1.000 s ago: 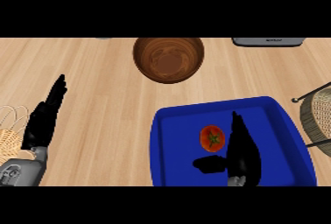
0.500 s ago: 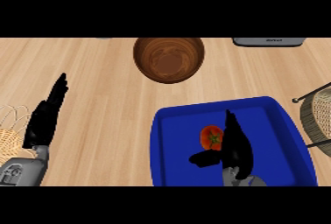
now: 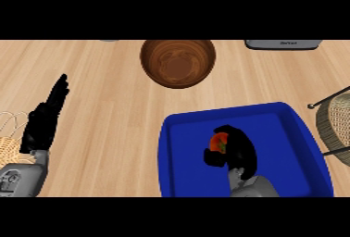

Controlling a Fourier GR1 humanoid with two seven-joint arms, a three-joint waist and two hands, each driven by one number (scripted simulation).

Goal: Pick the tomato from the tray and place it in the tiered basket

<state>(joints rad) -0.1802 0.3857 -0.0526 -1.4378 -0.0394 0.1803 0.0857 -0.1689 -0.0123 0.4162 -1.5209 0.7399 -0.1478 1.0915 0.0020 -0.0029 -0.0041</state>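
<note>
A red tomato lies in the middle of the blue tray; only its left part shows. My right hand curls over it from the right, fingers above and thumb below, hiding most of it. The tiered basket shows as a woven disc with black wire legs at the right edge, just beside the tray. My left hand rests open at the left, fingers pointing up.
A brown wooden bowl stands behind the tray. A grey appliance sits at the top right edge. A wicker and wire object lies at the far left by my left forearm.
My right hand has moved left onto the tomato and its straight fingers have curled round it. The left hand has stayed still.
</note>
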